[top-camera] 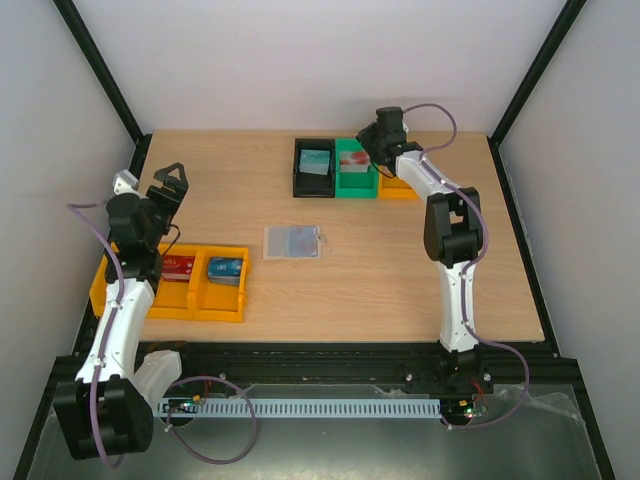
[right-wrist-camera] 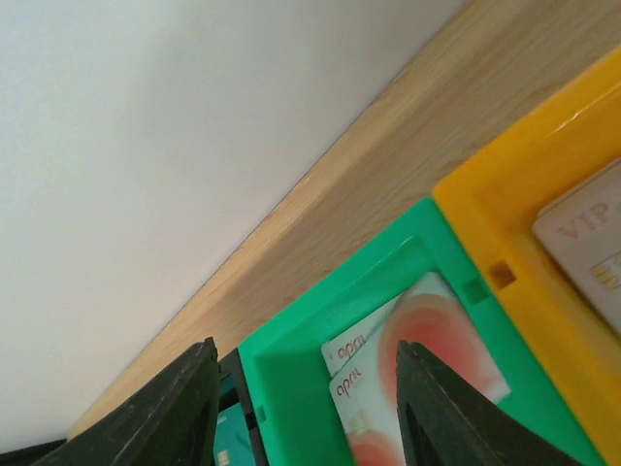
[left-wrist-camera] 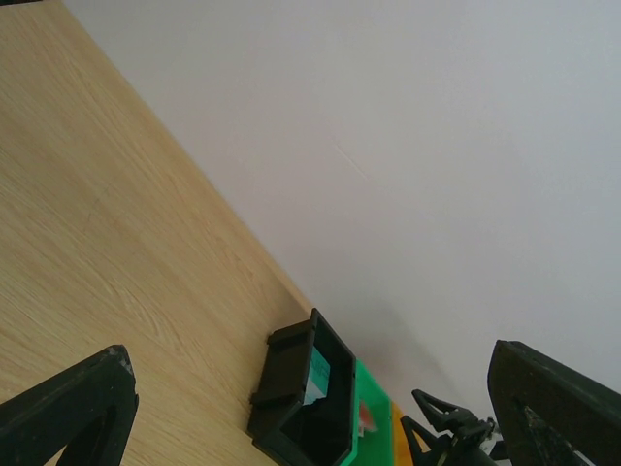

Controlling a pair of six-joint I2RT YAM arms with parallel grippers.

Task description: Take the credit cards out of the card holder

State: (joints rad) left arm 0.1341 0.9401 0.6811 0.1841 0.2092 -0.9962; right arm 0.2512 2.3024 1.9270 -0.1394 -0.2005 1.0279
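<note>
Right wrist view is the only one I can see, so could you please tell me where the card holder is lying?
Observer: The card holder lies opened flat near the middle of the table, blue-grey inside up, well apart from the right claw.
Operator: Thank you; is the left claw near it?
Observer: No, the left claw hangs open over the table's left side, apart from it.
Operator: Is anything in the bin there?
Observer: A yellow bin holds a red card in one compartment and a blue card in the other.
</note>
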